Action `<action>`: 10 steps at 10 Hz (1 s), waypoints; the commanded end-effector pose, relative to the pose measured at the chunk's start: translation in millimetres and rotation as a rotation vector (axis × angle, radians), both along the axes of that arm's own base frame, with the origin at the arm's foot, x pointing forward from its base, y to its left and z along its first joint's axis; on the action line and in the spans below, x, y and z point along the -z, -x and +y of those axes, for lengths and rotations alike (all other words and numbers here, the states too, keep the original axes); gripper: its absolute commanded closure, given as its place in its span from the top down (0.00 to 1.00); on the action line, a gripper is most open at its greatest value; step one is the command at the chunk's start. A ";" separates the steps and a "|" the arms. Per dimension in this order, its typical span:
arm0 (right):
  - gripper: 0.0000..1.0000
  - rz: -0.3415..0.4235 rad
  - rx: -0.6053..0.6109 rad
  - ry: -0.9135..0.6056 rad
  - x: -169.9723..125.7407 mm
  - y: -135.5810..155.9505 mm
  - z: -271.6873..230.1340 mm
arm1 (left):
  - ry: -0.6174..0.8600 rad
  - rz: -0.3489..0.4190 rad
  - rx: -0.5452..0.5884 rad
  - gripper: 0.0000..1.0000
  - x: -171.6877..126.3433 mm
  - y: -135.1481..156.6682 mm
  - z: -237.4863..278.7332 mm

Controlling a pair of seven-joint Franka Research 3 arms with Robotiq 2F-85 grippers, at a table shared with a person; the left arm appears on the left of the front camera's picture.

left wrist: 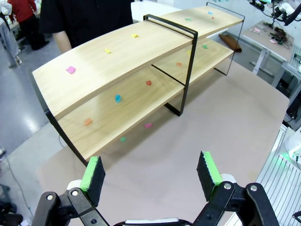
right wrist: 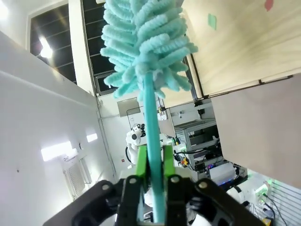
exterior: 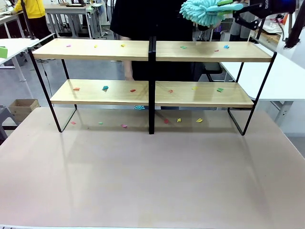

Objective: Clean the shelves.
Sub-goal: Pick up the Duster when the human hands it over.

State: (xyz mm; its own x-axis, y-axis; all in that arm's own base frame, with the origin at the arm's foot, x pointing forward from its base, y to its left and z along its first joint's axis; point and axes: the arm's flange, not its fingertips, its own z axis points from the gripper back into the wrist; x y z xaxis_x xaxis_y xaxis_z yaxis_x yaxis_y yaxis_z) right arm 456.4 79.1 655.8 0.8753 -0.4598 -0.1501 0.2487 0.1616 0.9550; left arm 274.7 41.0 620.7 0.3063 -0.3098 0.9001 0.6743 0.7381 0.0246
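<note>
The shelves stand at the far side of the table, two tiers of light wooden boards on a black frame, with several small coloured paper scraps on the boards. My right gripper hangs above their right end, shut on the handle of a fluffy teal duster. In the right wrist view the green pads clamp the duster's thin handle, and a board of the shelves lies beyond. My left gripper is open over the table, facing the shelves, holding nothing.
A person in black stands behind the shelves. More scraps lie on the beige table under the lower tier. A white table stands to the right, a cardboard box on the floor at left.
</note>
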 end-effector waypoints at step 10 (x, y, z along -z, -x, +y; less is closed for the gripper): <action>0.00 -0.432 -0.704 0.256 -120.4 162.4 -113.0 | 0.002 0.006 -0.004 1.00 1.3 -0.3 0.1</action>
State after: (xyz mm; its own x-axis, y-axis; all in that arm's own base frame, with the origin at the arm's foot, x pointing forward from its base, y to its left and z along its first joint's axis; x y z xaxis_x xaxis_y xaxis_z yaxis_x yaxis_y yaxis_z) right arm 298.5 -14.1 766.3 0.9773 0.0184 0.2110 -0.1986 0.4253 0.8830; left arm 274.5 41.6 621.0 0.3053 -0.3078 0.9011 0.6747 0.7378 0.0234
